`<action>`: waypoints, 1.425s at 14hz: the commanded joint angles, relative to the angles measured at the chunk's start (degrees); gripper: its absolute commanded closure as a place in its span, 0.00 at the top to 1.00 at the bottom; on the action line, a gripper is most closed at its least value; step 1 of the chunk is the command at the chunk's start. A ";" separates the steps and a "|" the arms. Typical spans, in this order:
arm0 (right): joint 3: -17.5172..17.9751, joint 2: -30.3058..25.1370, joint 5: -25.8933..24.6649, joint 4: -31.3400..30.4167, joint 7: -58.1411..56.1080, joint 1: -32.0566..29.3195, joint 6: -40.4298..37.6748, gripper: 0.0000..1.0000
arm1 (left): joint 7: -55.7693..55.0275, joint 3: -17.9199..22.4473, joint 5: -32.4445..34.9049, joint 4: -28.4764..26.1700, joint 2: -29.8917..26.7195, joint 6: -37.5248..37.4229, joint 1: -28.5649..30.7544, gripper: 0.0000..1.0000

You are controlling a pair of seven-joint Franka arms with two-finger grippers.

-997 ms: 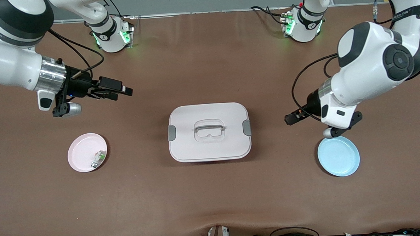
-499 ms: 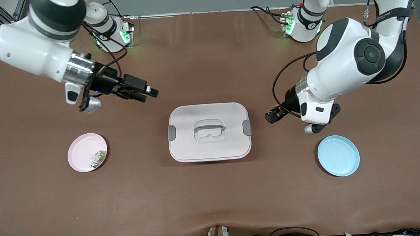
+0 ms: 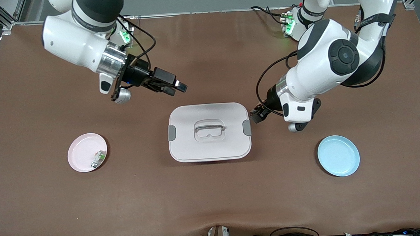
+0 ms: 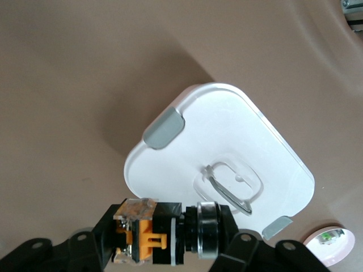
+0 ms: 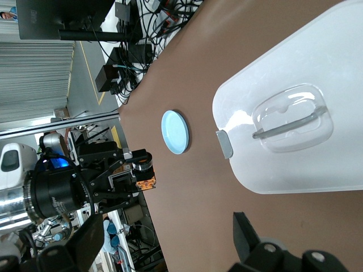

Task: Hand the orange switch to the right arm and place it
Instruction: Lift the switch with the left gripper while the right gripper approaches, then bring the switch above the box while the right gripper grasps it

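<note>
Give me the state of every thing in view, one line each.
orange switch: held in the left gripper, in the air.
left gripper: shut on the switch, beside the lidded box.
right gripper: open, empty, over the table.
lidded box: closed, handle flat.
blue plate: empty.
pink plate: holds a green-and-white component.

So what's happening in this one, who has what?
The left gripper is shut on the orange switch, holding it in the air beside the white lidded box at the box's end toward the left arm. The right gripper is open and empty, over the table near the box. No handover yet. The blue plate is bare; the pink plate holds a small green-and-white part.
</note>
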 commanded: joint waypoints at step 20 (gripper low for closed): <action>-0.55 8.72 1.79 -0.48 0.58 14.82 19.10 1.00 | -25.34 -0.06 -11.78 4.25 6.07 1.39 -7.95 0.00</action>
